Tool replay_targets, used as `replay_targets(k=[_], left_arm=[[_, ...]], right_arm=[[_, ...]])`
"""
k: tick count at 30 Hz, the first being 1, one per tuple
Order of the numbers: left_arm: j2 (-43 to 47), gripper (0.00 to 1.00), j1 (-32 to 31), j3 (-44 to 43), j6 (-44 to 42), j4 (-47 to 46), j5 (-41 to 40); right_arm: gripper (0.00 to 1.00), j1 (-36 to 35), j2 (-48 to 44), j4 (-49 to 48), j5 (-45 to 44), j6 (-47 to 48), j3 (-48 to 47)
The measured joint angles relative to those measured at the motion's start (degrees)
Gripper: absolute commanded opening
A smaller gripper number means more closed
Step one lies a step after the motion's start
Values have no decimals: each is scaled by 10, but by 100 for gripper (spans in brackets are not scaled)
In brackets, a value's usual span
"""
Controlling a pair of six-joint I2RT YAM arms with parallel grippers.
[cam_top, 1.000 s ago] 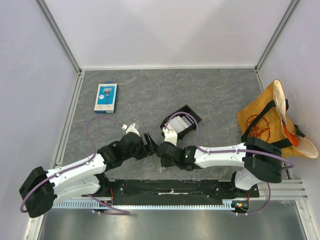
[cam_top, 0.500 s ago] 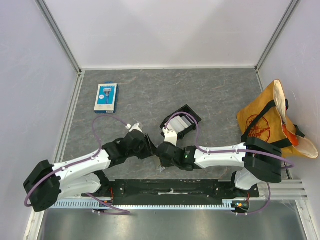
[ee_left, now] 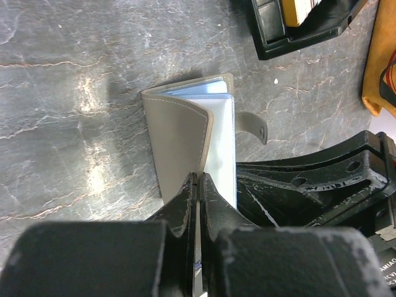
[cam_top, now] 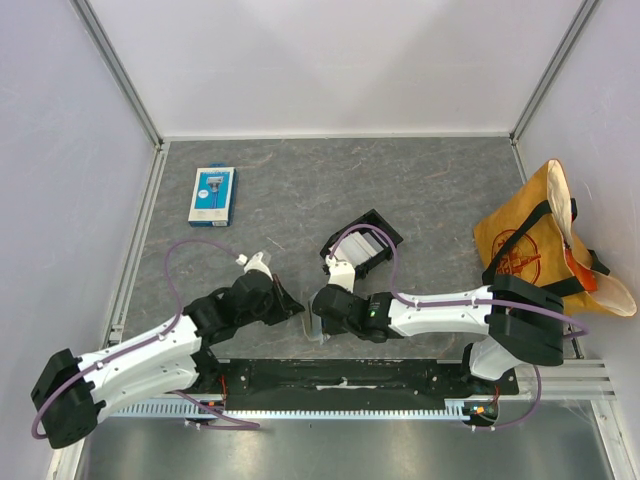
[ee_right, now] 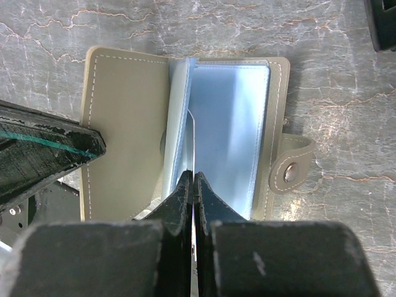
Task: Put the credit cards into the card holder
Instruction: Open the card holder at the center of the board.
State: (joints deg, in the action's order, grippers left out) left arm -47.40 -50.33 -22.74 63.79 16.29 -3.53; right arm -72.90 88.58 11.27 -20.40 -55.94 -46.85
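Note:
The grey-tan card holder (ee_right: 127, 124) lies open on the dark stone table, its clear bluish pockets (ee_right: 232, 124) showing. My left gripper (ee_left: 198, 177) is shut on the edge of its cover flap (ee_left: 176, 133), which stands raised. My right gripper (ee_right: 194, 176) is shut on a thin sheet seen edge-on inside the holder; it looks like a clear pocket leaf, though I cannot rule out a card. From above, both grippers (cam_top: 297, 308) meet near the table's front edge. White credit cards (cam_top: 363, 246) sit in the black tray (cam_top: 385, 228) behind them.
A blue-and-white retail pack (cam_top: 212, 195) lies at the back left. An orange tote bag (cam_top: 530, 245) slumps against the right wall. The holder's snap strap (ee_right: 291, 167) sticks out to one side. Metal rails run along the table's edges.
The left gripper closed from wide open onto the holder's cover flap, and its arm shifted slightly to the front and left. The right arm held still, shut throughout.

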Motion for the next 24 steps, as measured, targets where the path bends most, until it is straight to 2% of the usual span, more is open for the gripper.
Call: replay_targets(k=[6, 12, 20, 24], left_arm=[[8, 2, 0, 2, 0, 46, -23], [-30, 2, 1, 4, 1, 119, -38], [-47, 2, 1, 6, 1, 123, -39], [-41, 2, 1, 6, 1, 123, -40]], right_arm=[[0, 0, -26, 9, -2, 8, 0], [0, 0, -59, 7, 3, 30, -6], [0, 0, -48, 27, -7, 31, -15], [0, 8, -78, 37, -18, 30, -2]])
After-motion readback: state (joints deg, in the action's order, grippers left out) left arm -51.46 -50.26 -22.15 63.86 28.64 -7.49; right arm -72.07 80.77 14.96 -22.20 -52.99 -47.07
